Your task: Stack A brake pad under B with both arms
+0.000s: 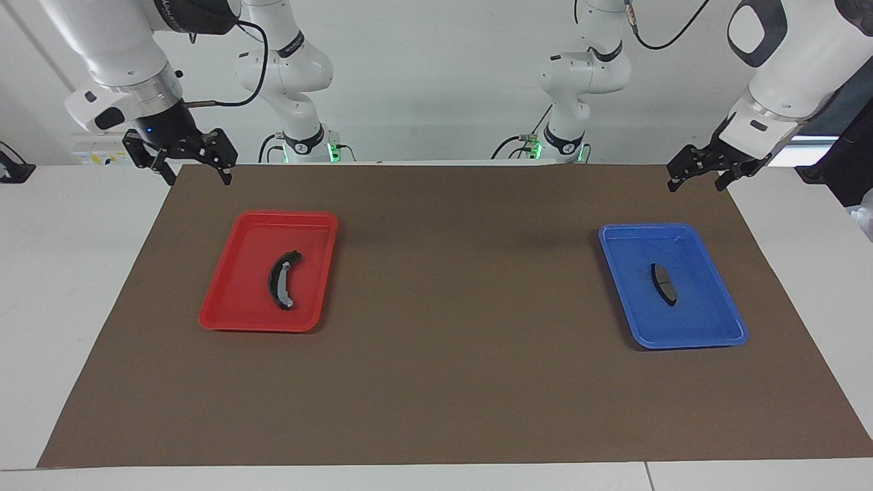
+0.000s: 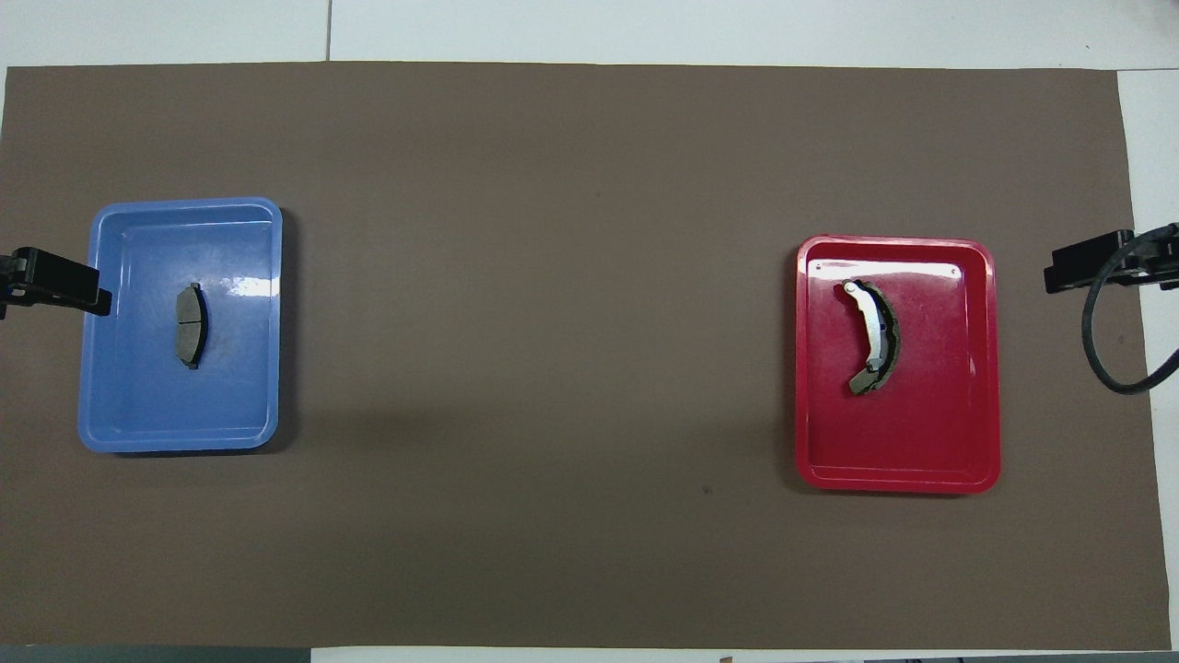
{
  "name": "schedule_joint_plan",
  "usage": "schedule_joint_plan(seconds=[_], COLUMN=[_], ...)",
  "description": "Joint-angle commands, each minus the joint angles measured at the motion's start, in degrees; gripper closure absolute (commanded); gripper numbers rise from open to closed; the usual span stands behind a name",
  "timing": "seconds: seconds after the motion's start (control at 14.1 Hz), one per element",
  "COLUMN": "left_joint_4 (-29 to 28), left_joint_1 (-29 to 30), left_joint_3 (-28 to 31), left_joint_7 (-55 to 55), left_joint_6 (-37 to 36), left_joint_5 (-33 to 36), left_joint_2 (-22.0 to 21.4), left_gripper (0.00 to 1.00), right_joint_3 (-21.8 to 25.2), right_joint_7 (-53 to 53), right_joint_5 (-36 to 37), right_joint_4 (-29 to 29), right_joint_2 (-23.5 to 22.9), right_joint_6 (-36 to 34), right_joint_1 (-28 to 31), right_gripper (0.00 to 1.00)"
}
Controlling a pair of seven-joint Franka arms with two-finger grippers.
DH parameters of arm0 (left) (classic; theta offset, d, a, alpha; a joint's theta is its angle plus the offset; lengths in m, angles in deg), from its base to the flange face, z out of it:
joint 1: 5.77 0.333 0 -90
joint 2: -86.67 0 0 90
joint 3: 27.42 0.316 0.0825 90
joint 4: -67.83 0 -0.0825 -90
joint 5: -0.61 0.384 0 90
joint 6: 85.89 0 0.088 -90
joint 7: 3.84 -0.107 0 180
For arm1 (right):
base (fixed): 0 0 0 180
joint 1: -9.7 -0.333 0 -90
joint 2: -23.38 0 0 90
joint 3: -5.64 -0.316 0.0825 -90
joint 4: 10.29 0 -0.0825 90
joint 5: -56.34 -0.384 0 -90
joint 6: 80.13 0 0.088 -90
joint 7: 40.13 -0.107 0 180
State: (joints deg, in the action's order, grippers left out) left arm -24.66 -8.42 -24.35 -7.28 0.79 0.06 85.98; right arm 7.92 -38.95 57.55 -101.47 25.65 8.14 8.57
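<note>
The short stubby dark A brake pad (image 1: 663,284) lies flat in a blue tray (image 1: 689,341) toward the left arm's end of the table; it also shows in the overhead view (image 2: 191,325). The longer crescent pad B (image 1: 282,279) with a pale tip lies in a red tray (image 1: 225,300) toward the right arm's end, and shows in the overhead view (image 2: 872,337). My left gripper (image 1: 696,181) hangs open and empty in the air over the mat's edge near the blue tray. My right gripper (image 1: 196,174) hangs open and empty over the mat's corner near the red tray.
A brown mat (image 1: 450,354) covers the table between and around the two trays. The blue tray (image 2: 175,442) and red tray (image 2: 921,460) stand well apart. The arm bases stand at the robots' edge of the table. A black cable (image 2: 1105,359) loops beside the right gripper.
</note>
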Motion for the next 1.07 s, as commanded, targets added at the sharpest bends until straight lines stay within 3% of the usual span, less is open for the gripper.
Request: schedule_joint_plan(seconds=[0.0, 0.64, 0.99], left_joint_4=[-1.6, -1.8, -12.6], left_joint_1=[-0.2, -0.7, -0.1], left_joint_3=[0.2, 0.1, 0.3], left_joint_7=[0.7, 0.5, -6.5], left_joint_6=[0.1, -0.1, 15.0], left_joint_5=[0.7, 0.7, 0.6], left_joint_2=[-1.5, -1.6, -4.2], left_gripper=[0.0, 0.0, 0.0], right_joint_3=[-0.3, -0.3, -0.3], right_joint_7=[-0.6, -0.6, -0.6], right_joint_5=[-0.7, -0.7, -0.7], right_joint_4=[-1.3, -1.2, -1.3], right_joint_2=[1.1, 1.1, 1.1], right_joint_6=[0.3, 0.3, 0.3], right_joint_1=[0.3, 0.3, 0.3], right_gripper=[0.0, 0.0, 0.0])
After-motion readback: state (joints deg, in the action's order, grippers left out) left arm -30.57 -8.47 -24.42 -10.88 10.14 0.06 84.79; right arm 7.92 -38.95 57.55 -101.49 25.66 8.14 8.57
